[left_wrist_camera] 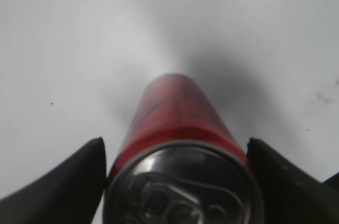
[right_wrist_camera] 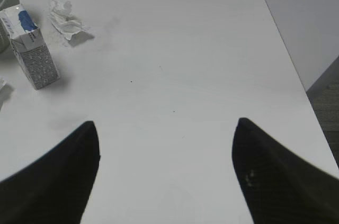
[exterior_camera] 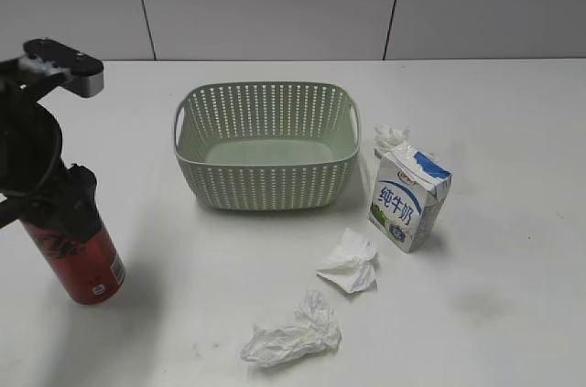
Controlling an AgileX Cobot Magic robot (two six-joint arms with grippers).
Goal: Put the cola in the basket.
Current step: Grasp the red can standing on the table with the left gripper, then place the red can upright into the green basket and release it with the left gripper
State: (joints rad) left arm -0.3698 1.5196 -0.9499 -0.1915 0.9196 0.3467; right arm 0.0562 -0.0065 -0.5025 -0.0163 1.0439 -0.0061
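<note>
The cola [exterior_camera: 89, 265] is a slim red can with black script, leaning slightly at the front left of the white table. My left gripper [exterior_camera: 57, 206] comes down over its top. In the left wrist view the two black fingers [left_wrist_camera: 175, 142] press both sides of the can [left_wrist_camera: 177, 110] just below its silver top. The pale green basket [exterior_camera: 265, 188] stands empty at the table's middle, to the right of the can and farther back. My right gripper [right_wrist_camera: 167, 123] is open and empty over bare table; it does not show in the exterior view.
A white-and-blue milk carton [exterior_camera: 408, 200] stands right of the basket, also in the right wrist view [right_wrist_camera: 33, 57]. Crumpled tissues [exterior_camera: 392, 137] lie in front of the basket [exterior_camera: 350, 262], near the front edge [exterior_camera: 291, 337] and behind the carton. The table's right edge [right_wrist_camera: 288, 60] is near.
</note>
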